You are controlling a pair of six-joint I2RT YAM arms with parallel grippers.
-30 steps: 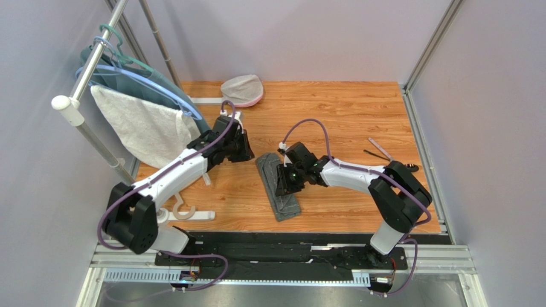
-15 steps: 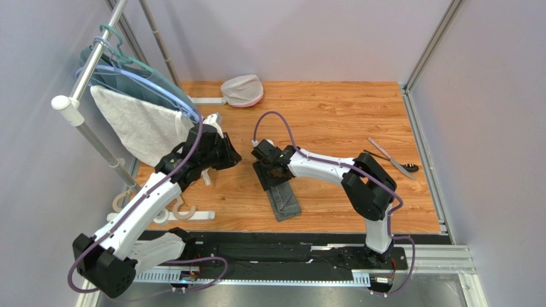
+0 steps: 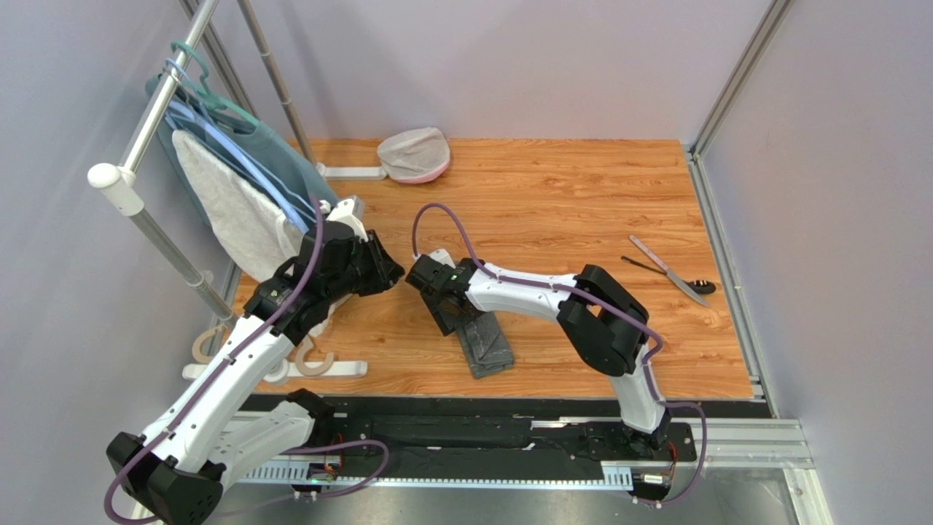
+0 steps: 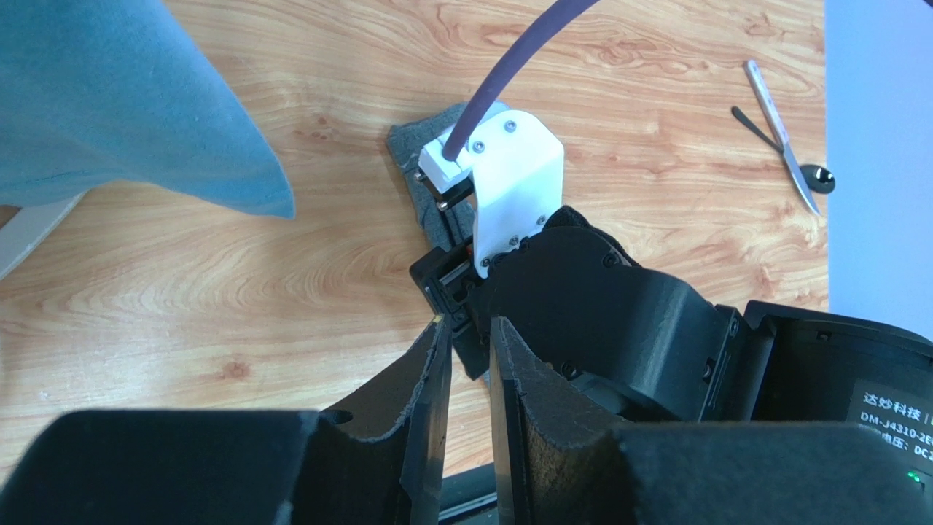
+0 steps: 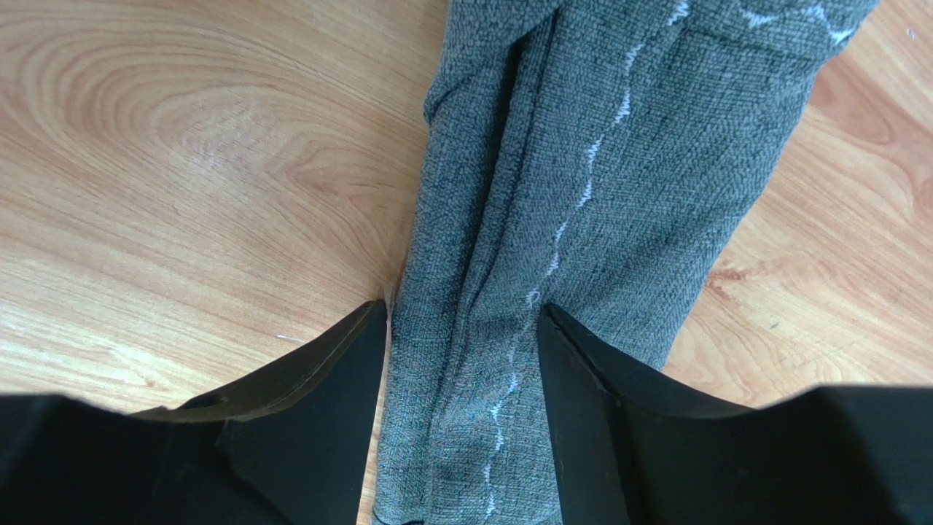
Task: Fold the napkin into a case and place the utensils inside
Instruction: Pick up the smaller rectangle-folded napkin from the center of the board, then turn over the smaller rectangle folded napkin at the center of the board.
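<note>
Napkin (image 3: pixel 490 348), already folded into a narrow grey strip, lies on the desk (image 3: pixel 569 186) a little left of centre and closer to the near edge than the far one. Its long axis runs roughly far to near, with the near end leaning toward the right edge. The right gripper (image 3: pixel 449 310) sits low over the far end, moderately spread and astride the strip, clamping nothing. The left gripper (image 3: pixel 391 272) hovers just to its left, nearly closed to a slit and empty. The step looks like taking the far end to shape the case. It should be done best by pinching all layers squarely across the strip, keeping the pale stitch line straight and lifting only slightly. The utensils (image 3: pixel 668 268) wait near the right edge.
</note>
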